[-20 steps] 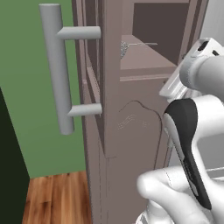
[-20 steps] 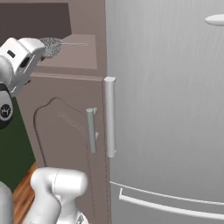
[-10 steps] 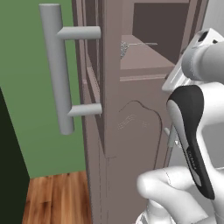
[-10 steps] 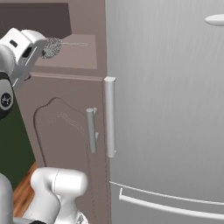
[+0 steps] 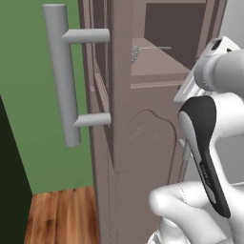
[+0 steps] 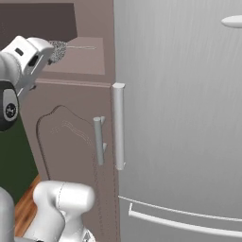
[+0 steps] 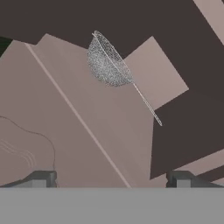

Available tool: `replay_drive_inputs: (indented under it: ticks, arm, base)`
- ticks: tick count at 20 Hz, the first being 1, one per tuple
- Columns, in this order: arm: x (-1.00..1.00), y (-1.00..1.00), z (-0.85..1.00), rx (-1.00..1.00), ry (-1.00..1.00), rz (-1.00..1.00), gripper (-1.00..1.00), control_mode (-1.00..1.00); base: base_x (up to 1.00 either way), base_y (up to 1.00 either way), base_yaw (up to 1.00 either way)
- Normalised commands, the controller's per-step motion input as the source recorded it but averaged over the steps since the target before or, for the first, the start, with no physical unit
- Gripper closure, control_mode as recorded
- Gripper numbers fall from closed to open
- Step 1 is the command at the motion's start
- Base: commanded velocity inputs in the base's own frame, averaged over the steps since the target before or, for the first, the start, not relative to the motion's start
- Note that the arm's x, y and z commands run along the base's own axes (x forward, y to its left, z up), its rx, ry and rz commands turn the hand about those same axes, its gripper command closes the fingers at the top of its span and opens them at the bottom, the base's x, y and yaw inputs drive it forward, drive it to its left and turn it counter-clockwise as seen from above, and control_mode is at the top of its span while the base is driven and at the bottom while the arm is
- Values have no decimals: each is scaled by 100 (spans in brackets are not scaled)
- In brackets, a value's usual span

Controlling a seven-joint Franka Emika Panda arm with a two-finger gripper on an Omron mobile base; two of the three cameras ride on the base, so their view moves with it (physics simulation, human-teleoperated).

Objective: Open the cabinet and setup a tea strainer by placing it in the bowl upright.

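Observation:
The cabinet's upper door [image 5: 110,95] stands swung open, edge-on to the left base view, with its long grey bar handle [image 5: 64,76] facing left. On the shelf [image 7: 146,74] inside lies the tea strainer [image 7: 107,63], a small silvery mesh cup with a thin wire handle, also seen as the strainer [image 5: 136,52] and the strainer [image 6: 59,49]. My gripper [image 7: 111,179] is open and holds nothing. It hangs in front of the shelf's edge, a short way from the strainer and apart from it. The bowl is out of view.
A grey fridge [image 6: 179,118] with a vertical bar handle [image 6: 118,126] stands right of the cabinet. The cabinet's lower door [image 6: 71,142] is closed and carries a short grey handle [image 6: 98,141]. Green wall and wooden floor [image 5: 62,214] lie to the left.
My hand has shifted slightly in front of the open shelf and the forearm has turned a little. The strainer and the door have not moved.

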Motion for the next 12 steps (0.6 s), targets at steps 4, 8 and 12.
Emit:
replay_drive_inputs:
  ticks: [4,8,12]
  arm:
    - [18,0,2,0,0,0,-100,-100]
    - [15,0,16,0,0,0,-100,-100]
    - [12,0,15,0,0,0,-100,-100]
  base:
    - [0,0,0]
    - [0,0,0]
    - [0,0,0]
